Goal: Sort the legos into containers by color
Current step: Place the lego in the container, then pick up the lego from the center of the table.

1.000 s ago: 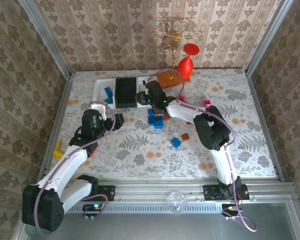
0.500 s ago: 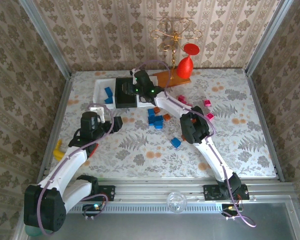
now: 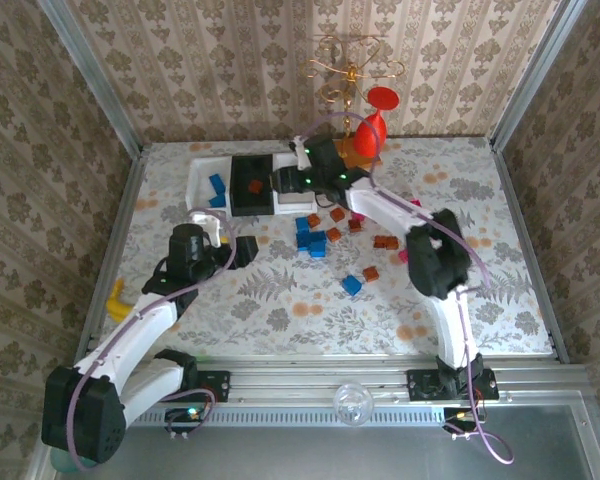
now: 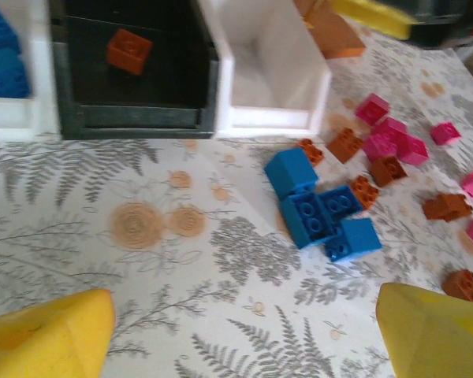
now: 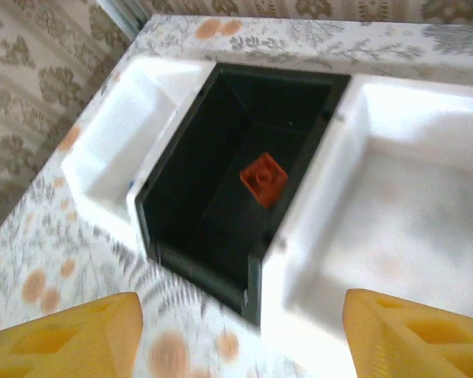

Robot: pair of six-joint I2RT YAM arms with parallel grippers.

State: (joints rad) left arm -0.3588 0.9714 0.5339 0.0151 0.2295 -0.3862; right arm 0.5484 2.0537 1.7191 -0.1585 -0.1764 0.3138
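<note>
Your right pincer [image 5: 243,323] hangs over the row of containers with its yellow fingers spread wide and nothing between them. Directly beneath it, one brown-orange lego [image 5: 263,179] lies on the floor of the black bin [image 5: 181,197], so black appears to be the home for that colour. The empty white bin [image 5: 394,205], on the side of the pincer's right-hand finger, is probably meant for magenta. The second white bin [image 4: 16,130], on the far side of the black one, carries blue bricks [image 4: 0,59].

Your left pincer [image 4: 244,323] is likewise released and empty, well above the counter [image 4: 142,260]. Ahead of it, a little toward its right finger, a blue cluster [image 4: 319,213] of legos sits with its pieces touching. Beyond that, magenta legos [image 4: 390,142] and loose brown-orange bricks [image 4: 447,206] lie scattered. Most of the sorting looks undone, and the blue cluster seems this pincer's nearest pick.
</note>
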